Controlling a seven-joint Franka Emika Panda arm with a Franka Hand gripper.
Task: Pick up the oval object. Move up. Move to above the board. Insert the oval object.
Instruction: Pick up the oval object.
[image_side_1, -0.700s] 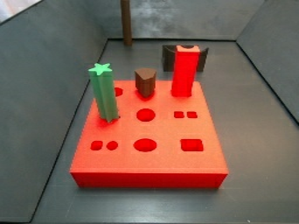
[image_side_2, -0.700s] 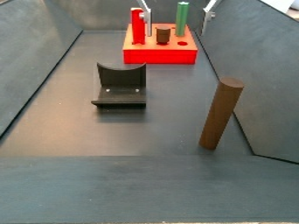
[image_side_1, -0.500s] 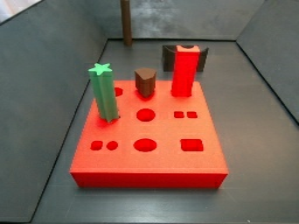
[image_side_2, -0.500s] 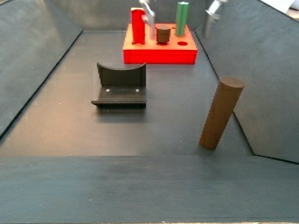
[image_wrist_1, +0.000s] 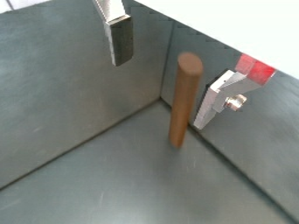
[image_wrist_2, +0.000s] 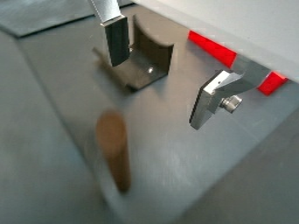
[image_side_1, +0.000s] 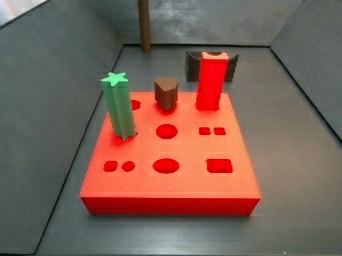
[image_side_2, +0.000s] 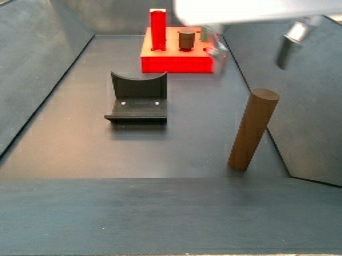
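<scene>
While fixture (image_side_2: 138, 97) sits left of it, gripper (image_wrist_1: 167, 66) hangs with fingers (image_wrist_1: 121, 39) spread wide, holding nothing. Oval object (image_wrist_1: 183, 101) stands upright below and in front of gripper, untouched (blurred in a wrist view (image_wrist_2: 114, 157)). Board (image_side_1: 168, 160) lies well beyond gripper.

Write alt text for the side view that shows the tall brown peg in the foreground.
The oval object stands upright and free on the dark floor near the wall, with part of the gripper above and behind it, not touching. Farther back sit the dark fixture and the red board holding pegs.
</scene>
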